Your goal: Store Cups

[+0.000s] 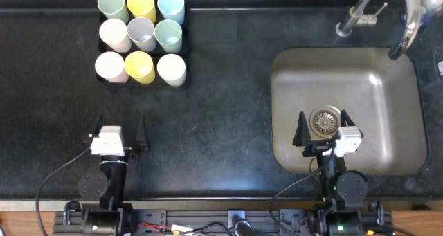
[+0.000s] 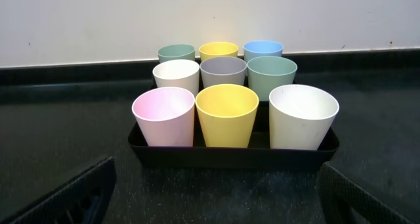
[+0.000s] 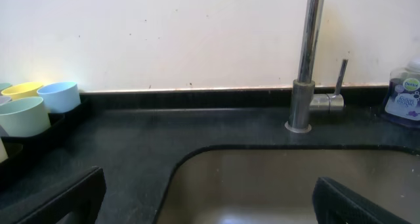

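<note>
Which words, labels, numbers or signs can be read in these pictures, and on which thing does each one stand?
Label on the soap bottle: there is some print, but it is too small and blurred to read.
The nine cups and their black tray: no print.
The faucet and the counter: no print or signs.

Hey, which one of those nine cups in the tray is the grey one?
The grey cup stands at the very centre of the black tray, ringed by the other eight. No other cup there is grey.
</note>
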